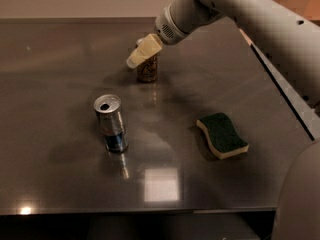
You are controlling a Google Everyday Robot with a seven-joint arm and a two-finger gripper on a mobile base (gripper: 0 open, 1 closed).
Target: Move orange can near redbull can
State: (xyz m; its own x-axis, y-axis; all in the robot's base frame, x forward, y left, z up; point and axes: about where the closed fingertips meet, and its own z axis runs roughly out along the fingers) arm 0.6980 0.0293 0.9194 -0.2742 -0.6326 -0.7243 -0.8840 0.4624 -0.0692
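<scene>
The orange can (pixel 148 72) stands upright on the dark table (pixel 55 79), left of centre toward the back. Only its lower body shows; its top is hidden behind my gripper. My gripper (pixel 141 52) is right at the can's top and overlaps its upper left side, with the arm reaching in from the upper right. The redbull can (pixel 111 123), slim, silver with a blue lower part, stands upright nearer the front and to the left of the orange can, well apart from it.
A green and yellow sponge (pixel 221 135) lies flat on the table to the right of the redbull can. The table's right edge (pixel 280 86) runs diagonally under my arm. The front edge is near the bottom of the view.
</scene>
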